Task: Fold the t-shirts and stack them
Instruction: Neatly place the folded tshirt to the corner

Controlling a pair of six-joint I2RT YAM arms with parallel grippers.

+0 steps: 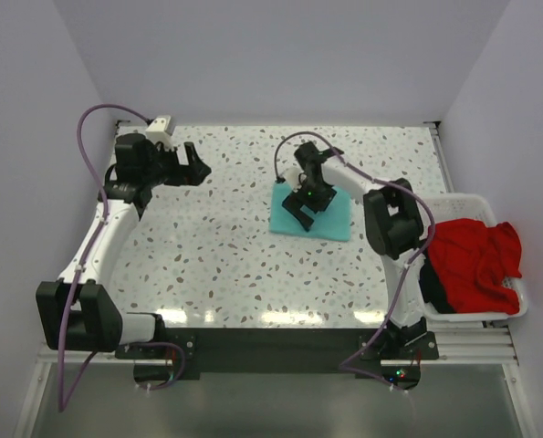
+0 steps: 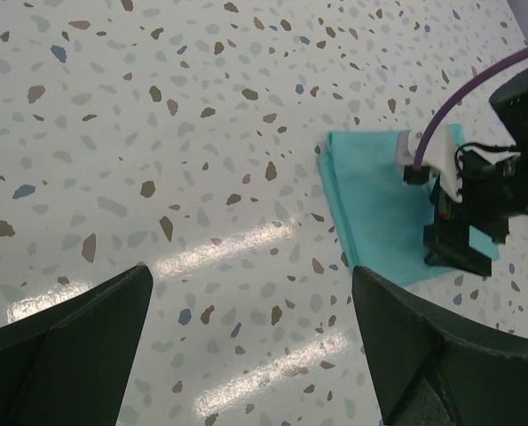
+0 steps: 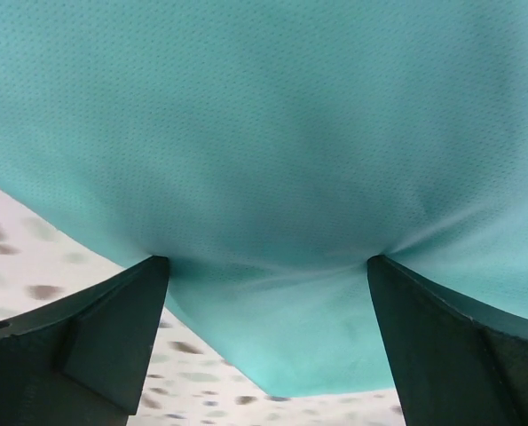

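Observation:
The teal t-shirt [image 1: 330, 216] lies folded into a small rectangle on the table, right of centre. It also shows in the left wrist view [image 2: 370, 209] and fills the right wrist view [image 3: 264, 133]. My right gripper [image 1: 305, 203] is open, its fingertips pressed down on the folded teal shirt, dimpling the fabric at both tips [image 3: 268, 266]. The red t-shirt [image 1: 472, 265] lies crumpled in the white basket [image 1: 519, 310] at the right edge. My left gripper [image 1: 198, 164] is open and empty above the bare table at the far left [image 2: 250, 311].
The white slatted basket hangs at the table's right edge, with a dark garment [image 1: 433, 285] under the red shirt. The small white camera housing on my left gripper is above the table's far left corner. White walls enclose the table at the back and sides.

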